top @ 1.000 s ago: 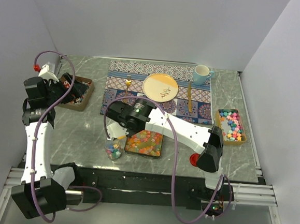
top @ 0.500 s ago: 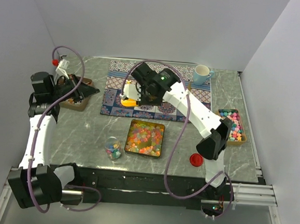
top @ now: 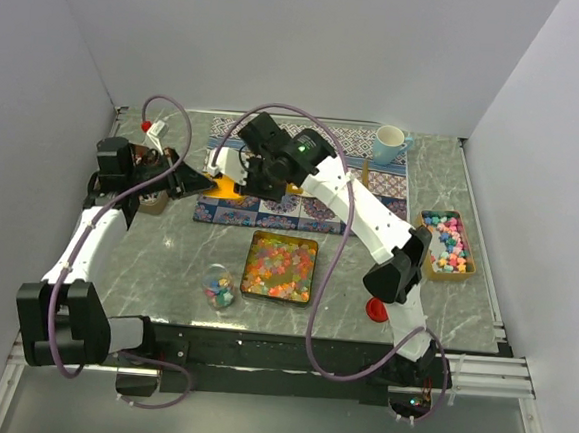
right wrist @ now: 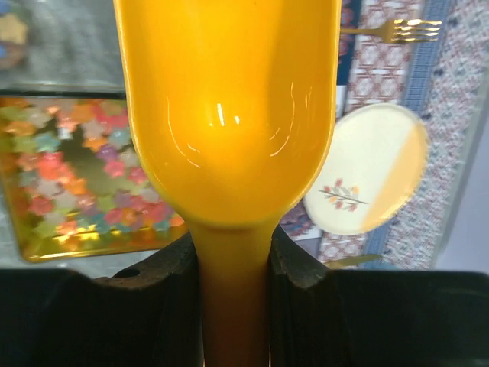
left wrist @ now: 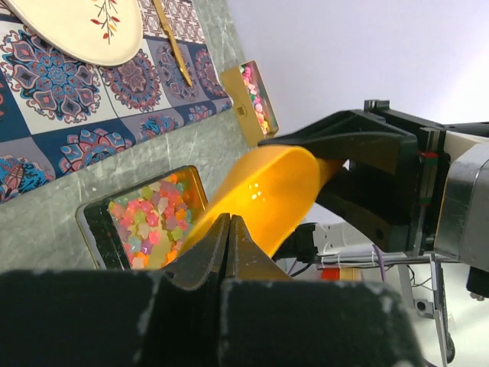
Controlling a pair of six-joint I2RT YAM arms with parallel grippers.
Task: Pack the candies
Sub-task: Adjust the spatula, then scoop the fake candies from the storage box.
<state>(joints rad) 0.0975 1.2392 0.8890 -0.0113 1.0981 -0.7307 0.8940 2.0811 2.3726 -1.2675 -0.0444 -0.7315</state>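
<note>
Holding: a glossy orange plastic scoop is clamped by its handle in the right gripper, with the empty bowl pointed toward the left arm.
Left gripper: pressed fully shut at the scoop's bowl; whether the rim is pinched cannot be told.
Candies: spread in a square gold-rimmed metal tray on the grey marbled tabletop.
Key relation: the tray is set lower than the scoop, toward the near edge and the robot's right. The scoop's long axis is laid roughly along the tray's far edge, so a turn and a descent by the right arm are judged needed.
Room: bare tabletop is seen between the tray and the patterned placemat; a small clear jar is stood just beside the tray's left edge.
</note>
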